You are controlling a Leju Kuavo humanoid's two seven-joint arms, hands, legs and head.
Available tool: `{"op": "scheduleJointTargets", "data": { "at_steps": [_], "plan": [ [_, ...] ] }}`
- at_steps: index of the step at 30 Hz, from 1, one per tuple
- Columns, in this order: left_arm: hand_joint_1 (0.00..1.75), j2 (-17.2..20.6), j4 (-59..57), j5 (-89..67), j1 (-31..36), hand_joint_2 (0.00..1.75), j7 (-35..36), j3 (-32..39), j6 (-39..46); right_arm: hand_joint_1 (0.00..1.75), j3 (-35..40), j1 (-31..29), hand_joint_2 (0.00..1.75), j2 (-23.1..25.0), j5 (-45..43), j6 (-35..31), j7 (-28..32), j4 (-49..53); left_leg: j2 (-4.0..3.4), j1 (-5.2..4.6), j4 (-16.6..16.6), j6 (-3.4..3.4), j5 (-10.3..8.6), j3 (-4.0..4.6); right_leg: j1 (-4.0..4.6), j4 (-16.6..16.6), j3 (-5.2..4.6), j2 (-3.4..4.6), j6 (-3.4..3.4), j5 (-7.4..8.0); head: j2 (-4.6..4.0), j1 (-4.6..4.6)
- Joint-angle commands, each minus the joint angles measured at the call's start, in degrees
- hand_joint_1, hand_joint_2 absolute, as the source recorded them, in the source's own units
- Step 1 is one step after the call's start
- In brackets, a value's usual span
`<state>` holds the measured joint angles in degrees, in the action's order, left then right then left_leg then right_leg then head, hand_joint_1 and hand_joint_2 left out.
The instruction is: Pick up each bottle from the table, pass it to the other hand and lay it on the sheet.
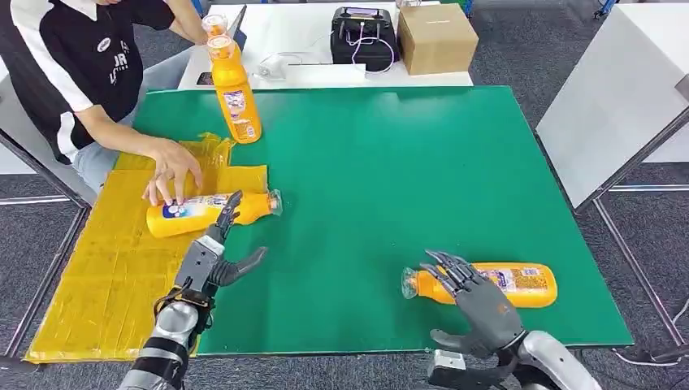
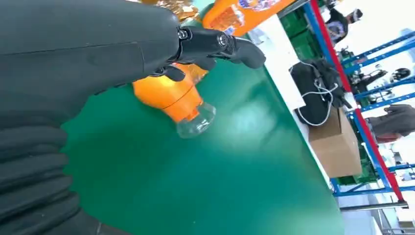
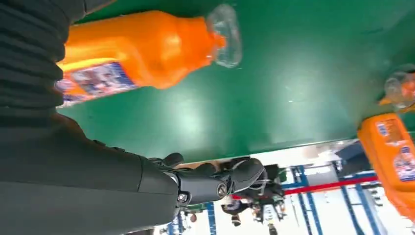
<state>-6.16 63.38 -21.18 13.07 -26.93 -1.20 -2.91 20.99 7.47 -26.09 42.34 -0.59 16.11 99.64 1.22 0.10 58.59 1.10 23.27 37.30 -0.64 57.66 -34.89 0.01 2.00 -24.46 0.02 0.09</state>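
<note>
An orange bottle (image 1: 207, 213) lies on its side on the yellow sheet (image 1: 106, 276) at the left, its clear cap over the green mat. A person's hand (image 1: 173, 173) rests on its base end. My left hand (image 1: 215, 253) is open, fingers stretched out over the bottle's (image 2: 169, 95) neck, not closed round it. A second orange bottle (image 1: 508, 284) lies on the green mat (image 1: 374, 187) near the front right. My right hand (image 1: 473, 299) hovers open, fingers spread over its neck end; the right wrist view shows this bottle (image 3: 142, 49) apart from the fingers. A third bottle (image 1: 234, 93) stands upright at the back left.
A person in a black and white shirt (image 1: 73, 65) sits at the left by the sheet. Behind the mat a white table (image 1: 301, 32) carries a black case (image 1: 363, 36) with cables and a cardboard box (image 1: 437, 36). A white panel (image 1: 617, 106) stands at the right.
</note>
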Motion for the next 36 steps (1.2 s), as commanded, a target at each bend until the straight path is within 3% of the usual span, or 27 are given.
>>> {"op": "scheduleJointTargets", "data": {
  "at_steps": [1,8,11,12,13,26,29,31,33,36],
  "plan": [
    [0.00,-0.55,-2.74,0.89,0.51,1.75,0.86,-2.09,0.62,0.00,-8.50,1.60,1.75,-0.56,4.02,0.75,-5.42,-1.61,-0.06,0.06,-0.03,-0.02,0.15,-0.40,0.08,-0.16,0.51,-0.05,-0.03,-0.11,0.00,0.00],
    [0.00,-0.68,-2.35,1.23,1.04,1.75,1.21,-2.86,0.38,0.00,-11.70,0.59,1.75,-1.61,6.48,1.43,-8.43,-8.15,-0.03,0.03,-0.06,0.00,0.08,-0.27,0.04,-0.15,0.33,-0.04,-0.04,-0.04,0.00,-0.02],
    [0.00,-0.77,-2.56,1.23,1.15,1.75,1.22,-2.96,0.37,0.00,-11.97,0.73,1.75,-1.87,6.47,1.61,-8.53,-8.50,0.01,0.00,-0.06,0.01,0.05,-0.18,0.01,-0.11,0.23,-0.07,-0.02,-0.03,0.00,0.00],
    [0.00,-0.89,-2.84,1.23,1.28,1.75,1.20,-3.09,0.36,0.00,-12.12,0.94,1.75,-1.95,6.46,1.63,-8.56,-8.64,-0.04,0.09,-0.10,-0.03,0.20,-0.59,0.12,-0.28,0.72,-0.09,-0.07,-0.14,0.00,-0.02],
    [0.00,-0.85,-3.55,1.27,1.60,1.75,1.32,-3.31,0.36,0.00,-12.39,0.98,1.75,-1.82,6.51,2.16,-9.05,-8.91,-0.03,0.03,-0.06,0.00,0.08,-0.24,0.05,-0.14,0.29,-0.03,-0.03,-0.04,0.00,0.00],
    [0.00,-1.16,-4.25,1.56,2.79,1.75,1.31,-4.21,0.26,0.00,-12.34,0.44,1.75,-2.61,6.10,4.03,-9.35,-12.89,-0.03,0.03,-0.06,0.01,0.05,-0.21,0.05,-0.14,0.26,-0.04,-0.02,-0.01,0.00,-0.02],
    [0.00,-1.16,-4.25,1.56,2.79,1.75,1.31,-4.21,0.26,0.00,-12.34,0.44,1.75,-2.61,6.10,4.03,-9.35,-12.89,-0.07,0.10,-0.08,-0.03,0.16,-0.53,0.14,-0.26,0.65,-0.07,-0.06,-0.09,0.00,0.00],
    [0.00,-1.16,-4.25,1.56,2.79,1.75,1.31,-4.21,0.26,0.00,-12.34,0.44,1.75,-2.61,6.10,4.03,-9.35,-12.89,-0.03,0.01,-0.05,0.00,0.05,-0.18,0.03,-0.11,0.21,-0.03,-0.02,-0.02,0.00,0.00],
    [0.00,-1.16,-4.25,1.56,2.79,1.75,1.31,-4.21,0.26,0.00,-12.34,0.44,1.75,-2.61,6.10,4.03,-9.35,-12.89,-0.09,0.09,-0.06,-0.03,0.17,-0.48,0.12,-0.21,0.57,-0.03,-0.06,-0.10,0.00,-0.02],
    [0.00,-1.08,-4.49,1.67,2.92,1.75,1.34,-4.36,0.16,0.00,-12.34,0.07,1.75,-2.42,6.11,4.14,-9.67,-13.48,-0.05,0.04,-0.05,-0.01,0.09,-0.27,0.06,-0.13,0.32,-0.03,-0.04,-0.05,0.00,-0.02]
  ]
}}
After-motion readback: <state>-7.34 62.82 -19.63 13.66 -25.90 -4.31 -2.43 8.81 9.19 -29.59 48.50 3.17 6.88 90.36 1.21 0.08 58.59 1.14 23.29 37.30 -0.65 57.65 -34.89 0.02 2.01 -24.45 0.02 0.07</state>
